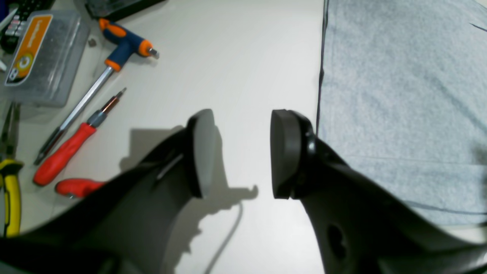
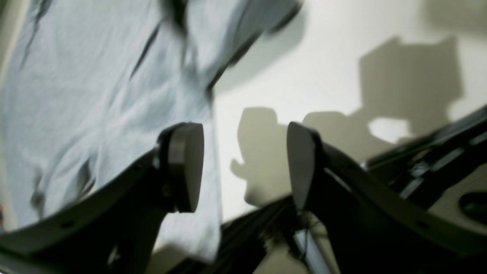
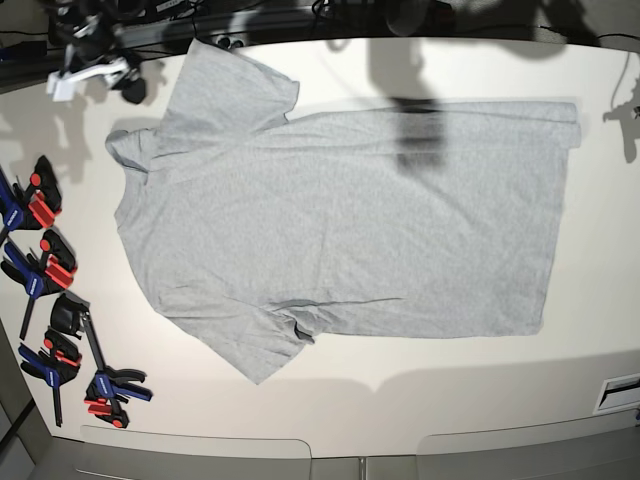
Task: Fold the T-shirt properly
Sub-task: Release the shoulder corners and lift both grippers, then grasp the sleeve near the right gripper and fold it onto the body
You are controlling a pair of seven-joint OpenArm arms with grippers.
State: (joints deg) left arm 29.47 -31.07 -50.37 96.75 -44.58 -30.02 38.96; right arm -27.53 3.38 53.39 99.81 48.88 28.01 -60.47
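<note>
The left tool (image 1: 241, 154) is hanging wide and empty over the counter (image 1: 243, 76), the T-shirt (image 1: 384, 99) lying just beside it. The right tool (image 2: 243, 167) is also standing wide, near the sleeve end. Between both, the T-shirt is spreading flat, creased, its collar end nearer the right tool.

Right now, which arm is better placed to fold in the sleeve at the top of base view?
Probably the right: its open tool is near that sleeve, while the left tool, also open, is beyond the shirt's hem.
</note>
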